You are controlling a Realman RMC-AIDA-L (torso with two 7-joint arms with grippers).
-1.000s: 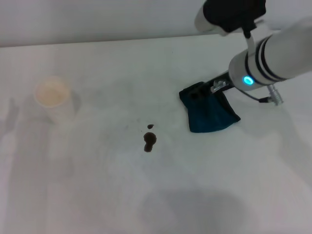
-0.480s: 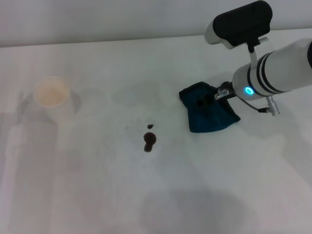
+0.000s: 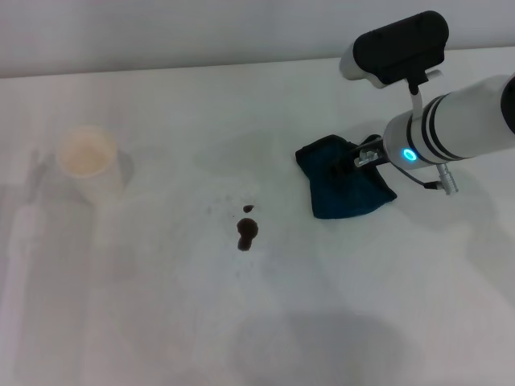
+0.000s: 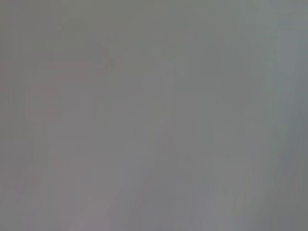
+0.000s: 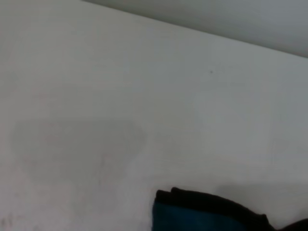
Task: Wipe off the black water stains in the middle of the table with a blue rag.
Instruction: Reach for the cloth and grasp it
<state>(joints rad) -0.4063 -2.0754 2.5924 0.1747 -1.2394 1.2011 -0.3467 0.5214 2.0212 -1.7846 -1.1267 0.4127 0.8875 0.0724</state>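
Two black water stains [image 3: 247, 231] mid-table: one larger blob, one tiny dot just behind it, both still wet-dark, untouched. One blue rag [image 3: 344, 178] crumpled on the table [image 3: 161, 322], well to the right of the stains, also visible at the edge of the right wrist view [image 5: 202, 214]. One right gripper [image 3: 358, 157] down at the rag's right edge, touching cloth; opening of its jaws impossible to tell. One white paper cup [image 3: 87, 163] far left, upright. Left gripper out of sight; left wrist view just blank grey.
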